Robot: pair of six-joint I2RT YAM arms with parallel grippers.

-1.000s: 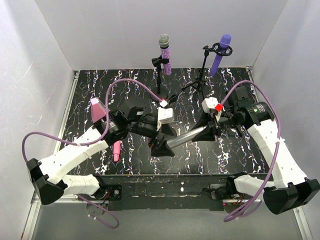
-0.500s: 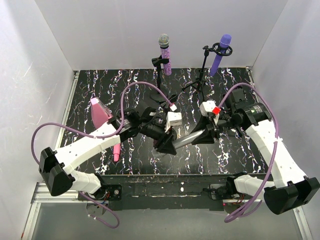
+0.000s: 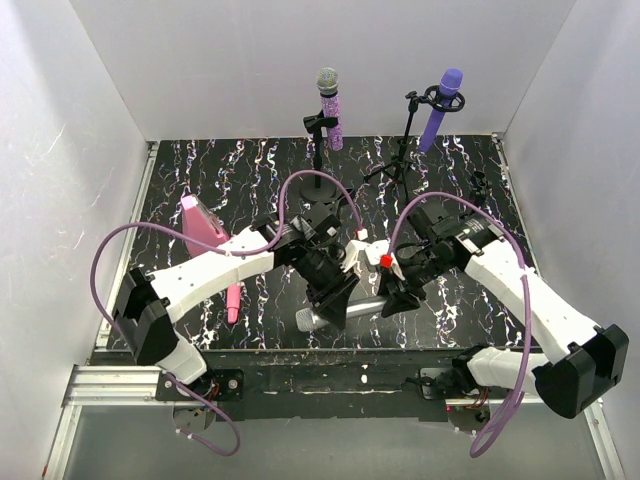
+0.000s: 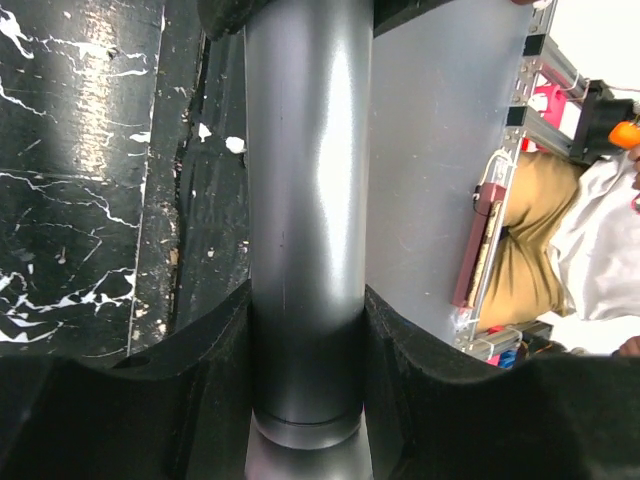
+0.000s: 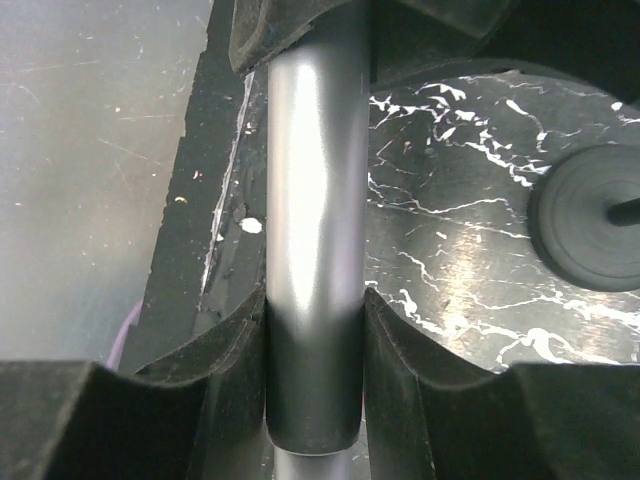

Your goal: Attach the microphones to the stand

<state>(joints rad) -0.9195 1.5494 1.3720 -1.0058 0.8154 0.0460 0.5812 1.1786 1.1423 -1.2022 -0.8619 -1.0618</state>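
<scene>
Over the front middle of the table (image 3: 200, 180), the silver-grey microphone (image 3: 367, 303) is gripped at once by the left jaws and the right jaws. The mesh head is pointed toward the near left, and whether it touches the table cannot be told. The left arm (image 3: 215, 270) is reached in from the left and the right arm (image 3: 520, 285) from the right, so that the two sets of jaws are brought just beside each other along the barrel. At the back, the glittery microphone (image 3: 330, 108) is held upright in the clip of the round-based stand (image 3: 318, 160), and the purple microphone (image 3: 440, 108) is carried tilted in the tripod stand (image 3: 398, 160). The pink microphone (image 3: 233, 300) is laid flat near the left arm, with the pink wedge (image 3: 200, 225) behind it.

From the left wrist, the grey barrel is seen clamped between two black fingers (image 4: 200, 370), closed against both its sides.

From the right wrist, the same barrel is shown pinched by that arm's fingers (image 5: 420, 390), with the round stand base at the right edge.
</scene>
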